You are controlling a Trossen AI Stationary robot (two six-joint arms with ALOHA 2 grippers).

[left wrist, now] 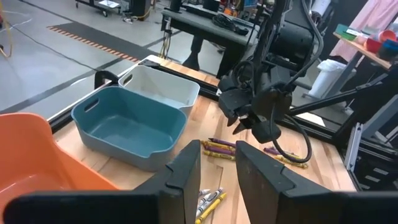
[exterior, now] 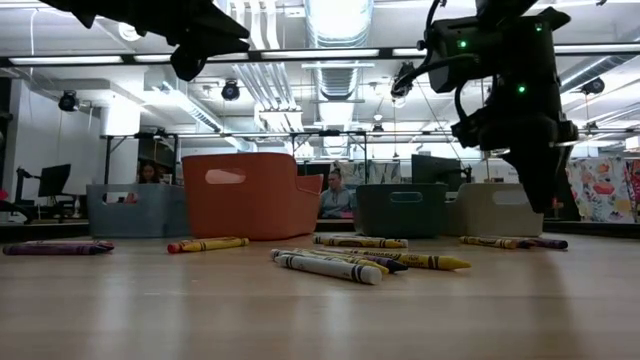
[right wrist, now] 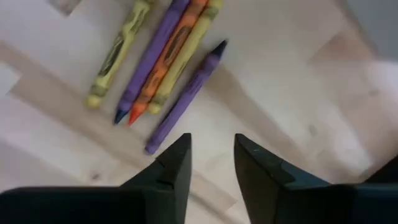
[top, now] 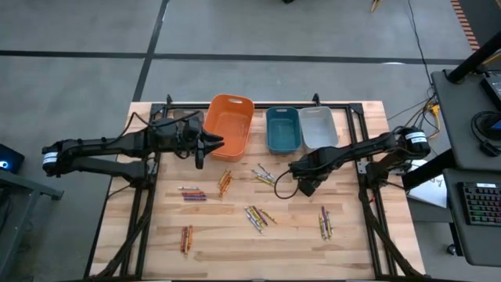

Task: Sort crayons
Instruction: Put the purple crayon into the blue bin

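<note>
Crayons lie flat in several small groups on the wooden table: by the orange bin, at the left, near left, in the middle, at the right and by the right arm. My left gripper hovers open and empty beside the orange bin. My right gripper is open and empty, pointing down just above the table. Ahead of its fingers lie a lone purple crayon and a tight row of yellow, purple and orange crayons.
Along the far edge stand an orange bin, a teal bin and a pale grey bin. A darker grey bin stands left of the orange one. Bare wood shows near the front edge. People sit in the room behind.
</note>
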